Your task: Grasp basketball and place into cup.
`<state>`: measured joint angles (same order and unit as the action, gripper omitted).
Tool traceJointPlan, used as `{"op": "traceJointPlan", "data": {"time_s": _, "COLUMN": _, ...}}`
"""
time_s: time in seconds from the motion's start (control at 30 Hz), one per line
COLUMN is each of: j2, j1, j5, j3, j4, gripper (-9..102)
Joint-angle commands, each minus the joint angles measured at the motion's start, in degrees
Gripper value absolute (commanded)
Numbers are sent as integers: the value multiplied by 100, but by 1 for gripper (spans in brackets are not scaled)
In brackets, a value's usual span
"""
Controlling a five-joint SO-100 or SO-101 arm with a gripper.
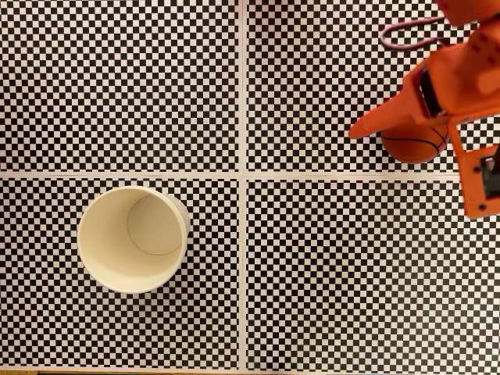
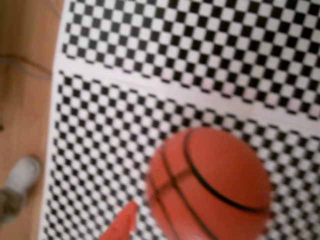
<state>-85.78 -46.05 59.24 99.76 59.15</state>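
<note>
Starting at the left of the fixed view, we see the cup (image 1: 133, 239) standing upright on the checkered surface (image 1: 328, 273), its mouth open to us and its pale inside plain. It sits in the lower-left panel of the black-and-white pattern, below the white stripe that runs across and left of the one that runs down.

Moving right, we cross a wide stretch of checkerboard, and the cup is well apart from everything else.

Now the upper right: here is the orange arm (image 1: 461, 78), with a dark red cable (image 1: 406, 27) looping behind it. One pointed orange finger (image 1: 375, 121) reaches out to the left, and just under it we spot the basketball (image 1: 412, 147), resting on the surface just above the horizontal white stripe, its top half covered by the arm.

In the wrist view, going left to right again, we see a strip of wood (image 2: 25, 100) along the left edge, then the checkered surface, then an orange fingertip (image 2: 122, 225) at the bottom, just beside the ball's left side. The basketball (image 2: 210, 185) looms large at lower right, black seams clear. The jaws look spread, with the ball next to that one finger; we cannot see a second finger, so we cannot tell for certain how they stand.
</note>
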Motion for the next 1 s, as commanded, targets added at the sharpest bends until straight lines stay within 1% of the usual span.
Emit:
{"op": "traceJointPlan", "data": {"time_s": 0.0, "j2": 97, "j1": 0, "j5": -70, "j3": -352, "j4": -62, "gripper": 63}}
{"op": "traceJointPlan", "data": {"time_s": 0.2, "j2": 387, "j1": 18, "j5": -141, "j3": -492, "j4": -70, "gripper": 63}}
{"op": "traceJointPlan", "data": {"time_s": 0.4, "j2": 457, "j1": 44, "j5": -167, "j3": -571, "j4": -70, "gripper": 57}}
{"op": "traceJointPlan", "data": {"time_s": 0.6, "j2": 545, "j1": 53, "j5": -211, "j3": -642, "j4": -70, "gripper": 55}}
{"op": "traceJointPlan", "data": {"time_s": 0.8, "j2": 633, "j1": 158, "j5": -211, "j3": -650, "j4": -70, "gripper": 46}}
{"op": "traceJointPlan", "data": {"time_s": 0.87, "j2": 633, "j1": 193, "j5": -220, "j3": -650, "j4": -70, "gripper": 40}}
{"op": "traceJointPlan", "data": {"time_s": 0.97, "j2": 668, "j1": 264, "j5": -202, "j3": -650, "j4": -70, "gripper": 29}}
